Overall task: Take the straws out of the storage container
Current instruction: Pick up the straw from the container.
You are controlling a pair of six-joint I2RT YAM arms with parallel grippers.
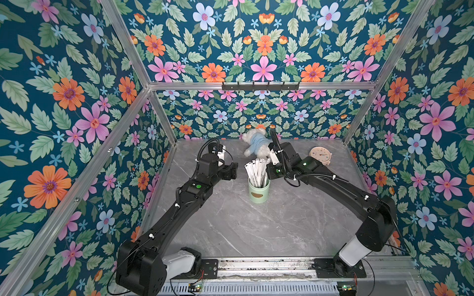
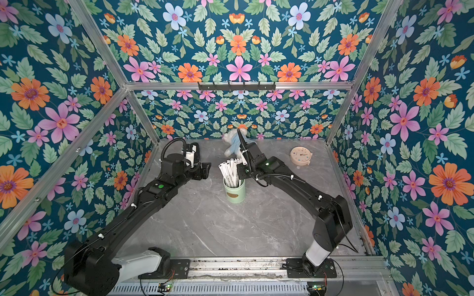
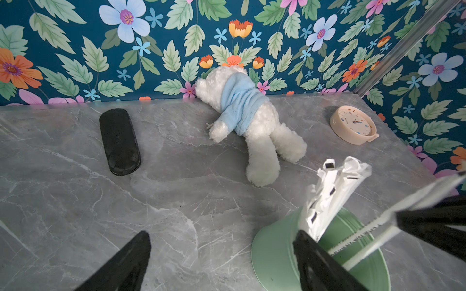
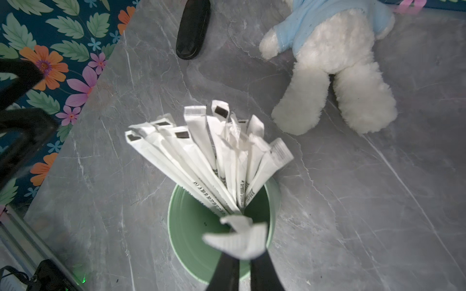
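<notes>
Right gripper [image 4: 243, 254] clamps a straw [image 4: 239, 240] over the cup [image 4: 186, 226] — arm stretched inward; left gripper [image 3: 222, 234] gapes.

- Both top views look from high above the near edge, behind the arm bases, steeply down toward the back wall, sharing the whole table [image 1: 256, 230] and both arms.
- The left wrist view sits low, close beside the storage container [image 3: 272, 252], facing the back wall past the left gripper [image 3: 222, 235].
- The right wrist view looks steeply down from very near onto the straws [image 4: 201, 151], over the right gripper [image 4: 243, 252].
- Both wrist views share storage container, straws, plush toy [image 3: 252, 121] and black case [image 3: 119, 141].
</notes>
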